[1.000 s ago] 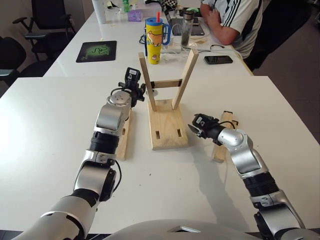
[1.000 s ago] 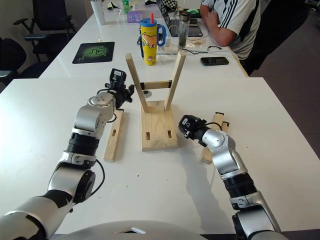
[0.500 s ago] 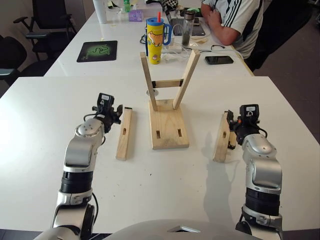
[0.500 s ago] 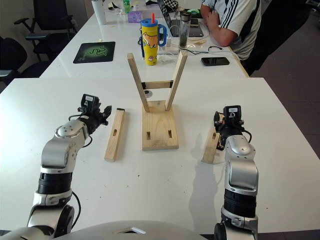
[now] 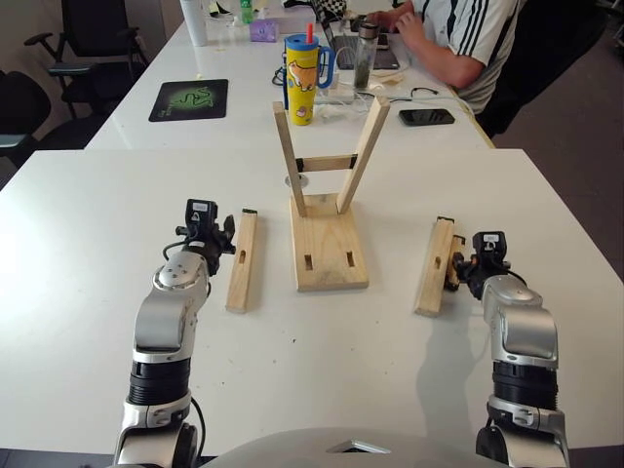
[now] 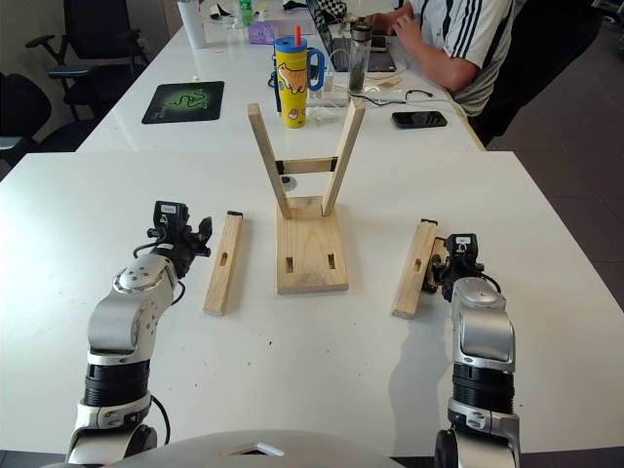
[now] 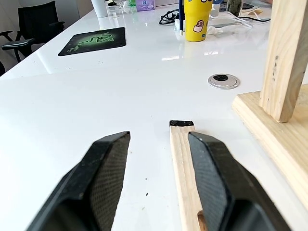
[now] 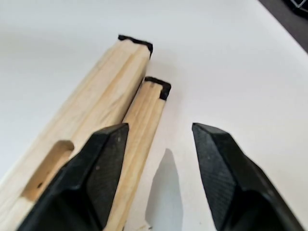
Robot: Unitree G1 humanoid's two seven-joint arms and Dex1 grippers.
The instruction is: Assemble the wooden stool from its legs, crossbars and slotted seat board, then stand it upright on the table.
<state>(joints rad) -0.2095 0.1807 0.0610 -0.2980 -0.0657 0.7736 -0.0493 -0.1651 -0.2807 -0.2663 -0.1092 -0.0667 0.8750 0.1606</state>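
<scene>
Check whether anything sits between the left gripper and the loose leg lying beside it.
Nothing visible does. The left gripper is open, and the leg has its black-capped end lying to the right of the fingers on the bare table.

On the seat board (image 5: 330,255), two legs (image 5: 290,161) stood at its 12 o'clock end. A loose leg (image 5: 242,260) lay at its 9 o'clock, a second loose leg (image 5: 433,266) at 3.

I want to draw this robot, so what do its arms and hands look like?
The left arm and right arm have rounded silver shells joined by black bands. The left hand and right hand are black, each with two wedge-shaped fingers, finely textured inside. A black block with a white label sits at each wrist.
</scene>
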